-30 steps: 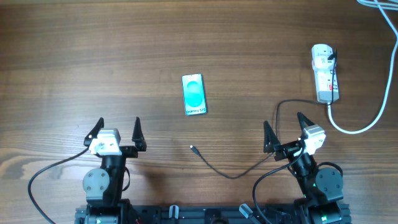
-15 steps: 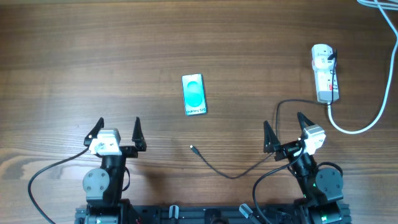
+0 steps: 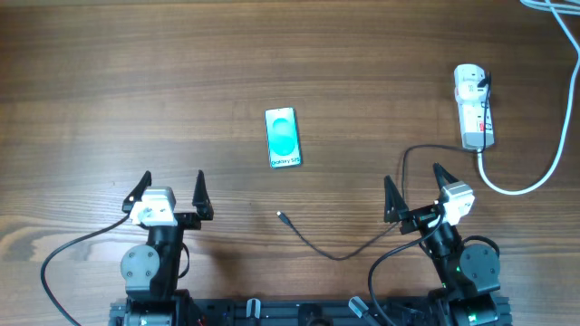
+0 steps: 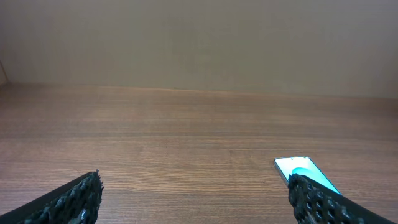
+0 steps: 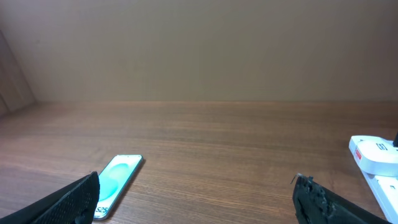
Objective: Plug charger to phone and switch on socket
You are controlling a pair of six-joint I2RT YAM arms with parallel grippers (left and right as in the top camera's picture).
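Cyan phone (image 3: 283, 138) apart from charger (image 3: 337, 256)

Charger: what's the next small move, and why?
Probably send the left pincer toward the charger tip. Both pincers are open and empty. The tip lies loose, short of the phone, and looks slightly nearer the left one than the right pincer.

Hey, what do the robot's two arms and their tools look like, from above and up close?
Both arms look alike. The left tool and right tool each have two black, pointed fingers with a rough, knobbly surface, mounted on a black bracket with a white block on top. Below that is a round grey joint housing, with a thin black cable looping out beside it. No readable markings show.
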